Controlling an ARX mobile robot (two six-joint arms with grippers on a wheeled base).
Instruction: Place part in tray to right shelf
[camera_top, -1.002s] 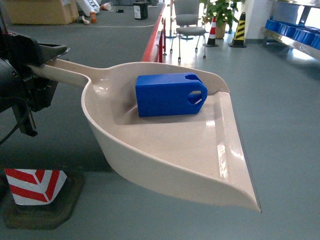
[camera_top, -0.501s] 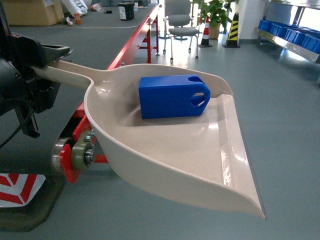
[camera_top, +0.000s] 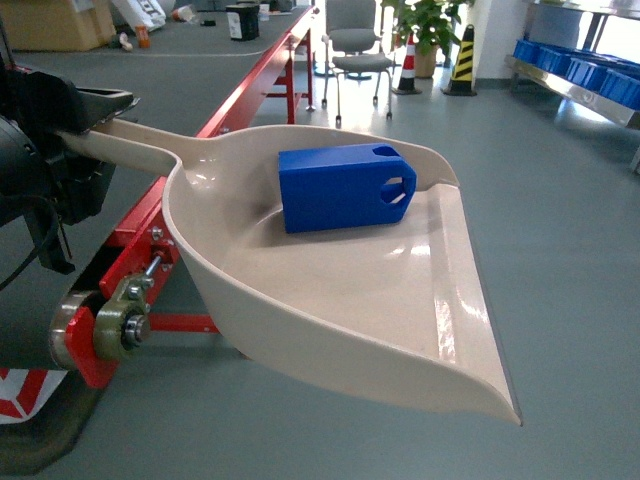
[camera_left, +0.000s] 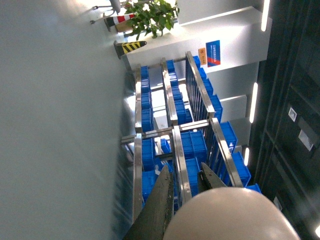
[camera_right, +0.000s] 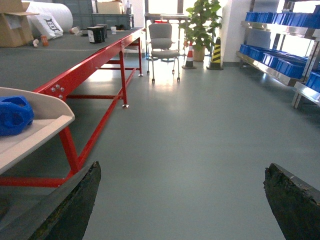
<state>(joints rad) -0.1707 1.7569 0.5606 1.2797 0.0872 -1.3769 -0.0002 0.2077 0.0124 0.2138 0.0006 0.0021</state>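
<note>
Head view: over the last second the red table (camera_top: 240, 95) has slid left across the background and the striped cone base has dropped to the bottom-left corner, so I take it my base is turning right, toward the shelf (camera_top: 575, 75) at the top right, which is well apart. The part (camera_top: 343, 186) lies on its side at the back of the tray (camera_top: 330, 300), unshifted through the swing. My left gripper (camera_top: 85, 125) holds the tray by its handle out at the left, arm extended sideways, tray about level.

Left wrist view: the fingers (camera_left: 160, 202) are clamped on the cream handle, which fills the bottom; beyond it stands the steel rack with blue crates (camera_left: 192, 145).

Right wrist view: the right gripper (camera_right: 182, 200) points level ahead with its fingers spread wide and empty, above table height, the tray's lip and part at the left edge.
</note>
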